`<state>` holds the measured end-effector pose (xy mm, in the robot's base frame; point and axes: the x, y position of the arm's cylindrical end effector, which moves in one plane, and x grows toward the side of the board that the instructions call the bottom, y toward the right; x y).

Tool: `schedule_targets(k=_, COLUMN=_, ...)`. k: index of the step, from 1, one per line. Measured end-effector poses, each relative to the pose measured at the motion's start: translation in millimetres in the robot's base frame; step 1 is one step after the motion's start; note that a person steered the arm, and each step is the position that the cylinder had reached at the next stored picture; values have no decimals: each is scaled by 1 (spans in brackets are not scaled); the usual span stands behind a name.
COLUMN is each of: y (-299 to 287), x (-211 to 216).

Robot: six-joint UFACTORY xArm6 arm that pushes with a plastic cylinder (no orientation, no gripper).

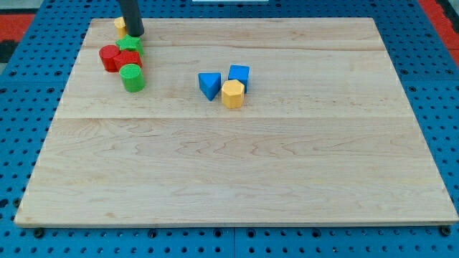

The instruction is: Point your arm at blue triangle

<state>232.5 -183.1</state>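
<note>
The blue triangle (209, 85) lies on the wooden board (237, 165), a little left of centre in the upper half. A blue cube (239, 74) sits just to its right and a yellow hexagon (232, 94) touches both. My tip (135, 33) is at the view's top left, far to the left of and above the blue triangle. It stands between a yellow block (120, 24) and a green block (130, 45).
A cluster at the upper left holds a red cylinder (109, 58), a red block (128, 60) and a green cylinder (133, 77). The board lies on a blue pegboard (21, 107).
</note>
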Motion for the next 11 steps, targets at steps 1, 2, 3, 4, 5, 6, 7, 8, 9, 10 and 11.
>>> schedule_targets(k=1, y=8, x=0)
schedule_targets(k=2, y=27, x=0)
schedule_targets(k=3, y=42, x=0)
schedule_targets(k=4, y=46, x=1)
schedule_targets(k=5, y=50, x=12)
schedule_targets(k=6, y=57, x=57)
schedule_targets(k=7, y=43, x=85)
schedule_targets(k=8, y=56, x=127)
schedule_targets(k=9, y=75, x=160)
schedule_targets(k=10, y=144, x=161)
schedule_targets(k=11, y=158, x=162)
